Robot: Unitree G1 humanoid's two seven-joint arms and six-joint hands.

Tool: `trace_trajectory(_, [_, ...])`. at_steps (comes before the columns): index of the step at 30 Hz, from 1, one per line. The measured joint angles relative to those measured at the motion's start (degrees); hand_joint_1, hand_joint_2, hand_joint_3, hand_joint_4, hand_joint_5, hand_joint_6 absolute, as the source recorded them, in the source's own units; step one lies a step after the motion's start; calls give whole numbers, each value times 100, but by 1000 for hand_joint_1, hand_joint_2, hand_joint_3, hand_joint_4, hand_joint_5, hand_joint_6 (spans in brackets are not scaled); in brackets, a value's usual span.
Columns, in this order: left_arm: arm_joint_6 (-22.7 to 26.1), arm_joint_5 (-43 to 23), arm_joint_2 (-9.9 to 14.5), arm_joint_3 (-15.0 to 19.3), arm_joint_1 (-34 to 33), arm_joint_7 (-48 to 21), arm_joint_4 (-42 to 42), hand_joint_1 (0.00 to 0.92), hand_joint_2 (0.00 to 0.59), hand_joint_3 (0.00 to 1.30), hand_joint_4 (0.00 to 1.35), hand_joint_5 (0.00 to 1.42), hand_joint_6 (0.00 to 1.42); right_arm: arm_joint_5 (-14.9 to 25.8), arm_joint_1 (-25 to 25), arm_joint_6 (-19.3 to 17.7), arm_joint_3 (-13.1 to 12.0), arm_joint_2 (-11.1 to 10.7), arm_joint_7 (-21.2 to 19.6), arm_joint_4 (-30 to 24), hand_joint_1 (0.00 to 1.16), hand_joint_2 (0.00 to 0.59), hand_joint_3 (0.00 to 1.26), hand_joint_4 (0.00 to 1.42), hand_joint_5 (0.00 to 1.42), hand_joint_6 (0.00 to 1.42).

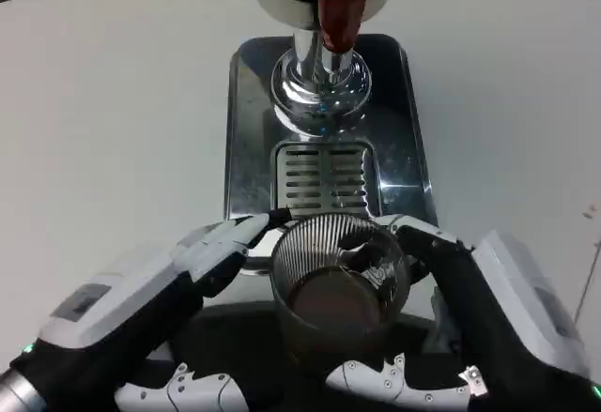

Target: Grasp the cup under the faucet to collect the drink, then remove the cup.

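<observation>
Head view | right hand clasps cup, left hand (pixel 155 304) open beside it | near drip tray (pixel 324 177)

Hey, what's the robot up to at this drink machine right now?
The robot has only its right hand around a ribbed clear cup: the left hand is open near its left side and the right hand wraps its right side. The cup is held up near the table's front edge, in front of the dispenser's slotted drip tray, not beneath the faucet with its red lever. It seems to hold some drink, though that is hard to tell.
</observation>
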Motion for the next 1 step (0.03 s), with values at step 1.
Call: trace_trajectory(1, [-1,0,0,-15,-16,0,6,0,38,0,0,0,0,-17,11,0,-9,0,0,-4,976,207,952,1250,1263,1424])
